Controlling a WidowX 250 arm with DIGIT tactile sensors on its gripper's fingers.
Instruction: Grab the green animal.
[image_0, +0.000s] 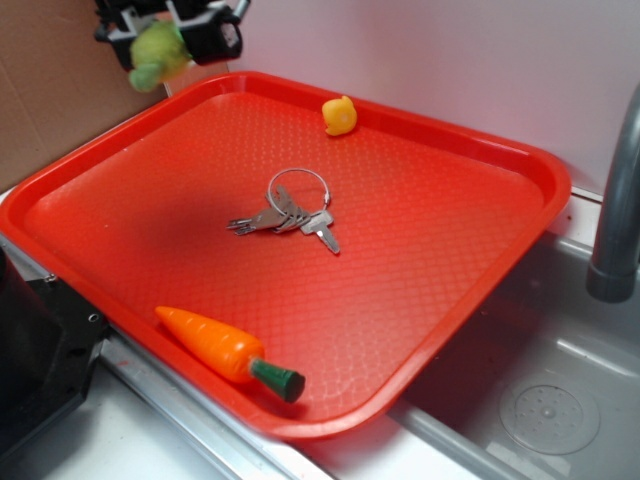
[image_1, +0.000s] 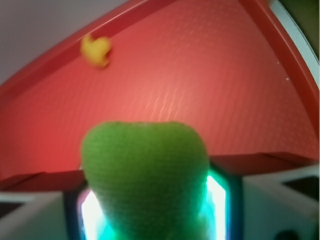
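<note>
Only the wrist view shows the fuzzy knit of the green animal (image_1: 145, 180), pinched between the gripper's (image_1: 150, 210) 2 fingers (image_1: 222, 200) above the pebbled red tray (image_1: 210, 75). Only the exterior view shows the carrot (image_0: 225, 352) near the front rim and the keys (image_0: 290, 215) mid-tray. The yellow duck (image_0: 340, 115) sits near the far rim, blurred at the wrist. The gripper is cut off at the exterior view's top edge.
</note>
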